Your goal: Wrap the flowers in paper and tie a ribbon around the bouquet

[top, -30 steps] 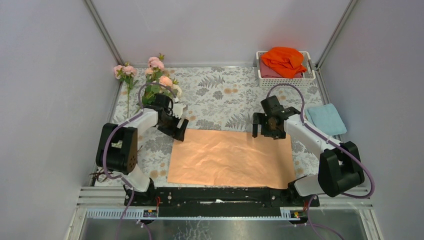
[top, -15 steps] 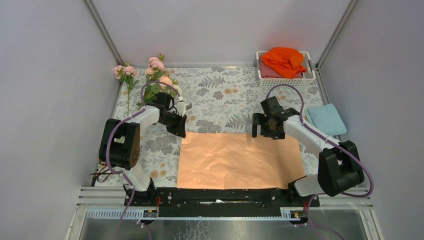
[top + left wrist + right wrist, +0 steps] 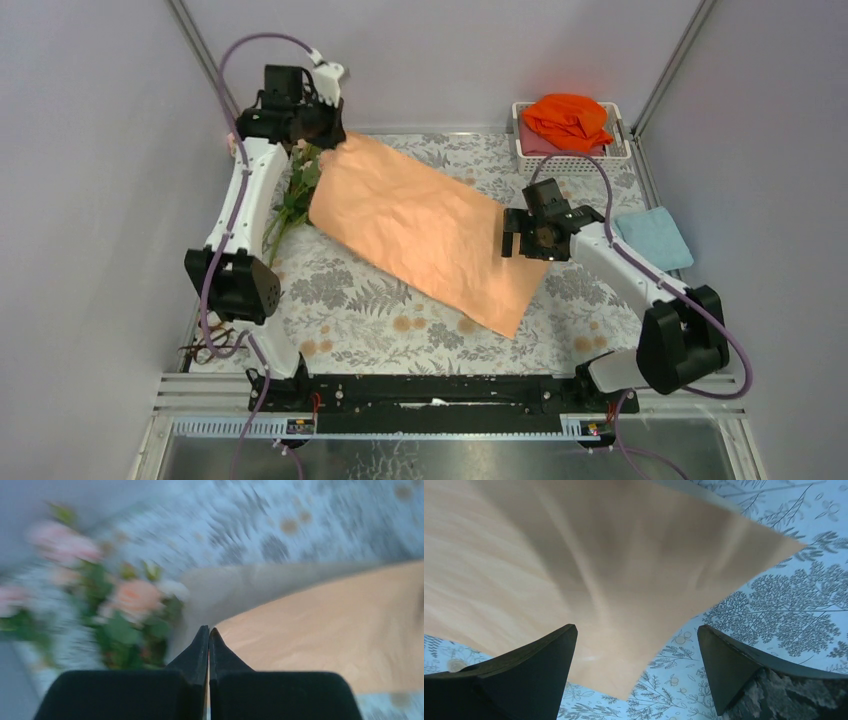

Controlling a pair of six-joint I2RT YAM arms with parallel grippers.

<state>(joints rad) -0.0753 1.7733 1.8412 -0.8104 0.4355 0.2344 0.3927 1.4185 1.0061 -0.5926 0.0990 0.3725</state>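
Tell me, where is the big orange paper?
In the top view, the paper slants across the middle of the table, its far-left corner pinched by the left gripper over the flowers.

paper (image 3: 420, 225): peach-orange sheet, crinkled, unfolded. It runs diagonally from the bench's far-left corner toward the middle of the near edge. The far-left corner is lifted off the bench, pinched in the closed left end effector (image 3: 208, 631). The sheet slopes down from there and its lowest corner rests on the bench right of centre. The paler tan underside shows along the raised edge in the left wrist view. The right-hand edge passes under the spread fingers of the right end effector (image 3: 636, 630), ungripped.

flowers (image 3: 297, 190): at the far-left corner along the left edge. Green stems and leaves show, with the blooms mostly hidden beneath the left end effector and arm, some behind the raised paper corner. The left wrist view is blurred but shows pink and cream heads just beside that corner.
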